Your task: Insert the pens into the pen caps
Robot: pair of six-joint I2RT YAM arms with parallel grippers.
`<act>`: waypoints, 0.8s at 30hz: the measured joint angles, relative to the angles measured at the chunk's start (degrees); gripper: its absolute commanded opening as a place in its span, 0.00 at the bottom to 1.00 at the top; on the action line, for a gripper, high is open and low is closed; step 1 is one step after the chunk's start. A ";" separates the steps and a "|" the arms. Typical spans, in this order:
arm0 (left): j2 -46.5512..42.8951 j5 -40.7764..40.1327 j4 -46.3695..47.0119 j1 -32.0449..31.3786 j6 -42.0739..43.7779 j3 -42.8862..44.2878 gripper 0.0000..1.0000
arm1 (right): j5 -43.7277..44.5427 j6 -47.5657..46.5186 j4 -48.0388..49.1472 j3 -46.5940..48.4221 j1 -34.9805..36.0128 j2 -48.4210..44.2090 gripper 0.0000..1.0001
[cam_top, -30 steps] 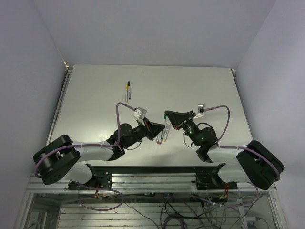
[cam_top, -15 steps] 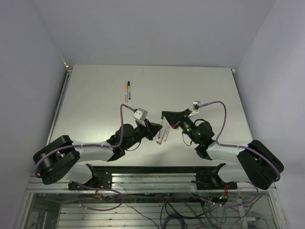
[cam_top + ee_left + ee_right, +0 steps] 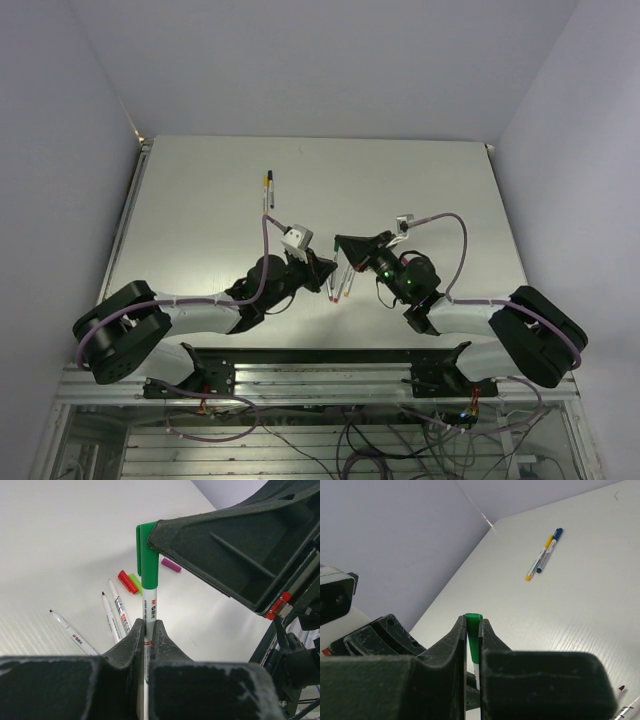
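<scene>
Pinching the green pen [image 3: 149,607] tight in the left gripper [image 3: 145,630], up off the table [image 3: 60,540]. Squeezing the green cap [image 3: 146,555] in the right gripper [image 3: 472,630], closed hard on it. Joined tip to cap, in one straight line, in the middle between both arms. Lying flat on the table below: three bare pens [image 3: 110,617], a red cap, a lime-green cap and a magenta cap [image 3: 171,565]. Resting side by side far back: two capped pens [image 3: 540,556], yellow and blue.
</scene>
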 measured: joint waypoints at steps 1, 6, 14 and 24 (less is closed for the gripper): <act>0.00 0.02 -0.50 0.11 0.09 0.13 0.07 | 0.39 -0.07 0.02 0.00 0.15 0.13 0.00; 0.00 0.15 -1.18 0.61 0.33 0.17 0.07 | 1.66 -0.44 -0.98 0.28 0.52 0.00 0.08; 0.70 -1.11 0.50 2.86 0.44 2.91 0.07 | 4.28 -2.91 -13.27 2.34 2.89 -5.35 0.48; 9.11 -1.75 0.22 7.52 -1.05 3.78 0.07 | 12.90 -6.97 -26.32 3.34 3.58 -20.79 0.54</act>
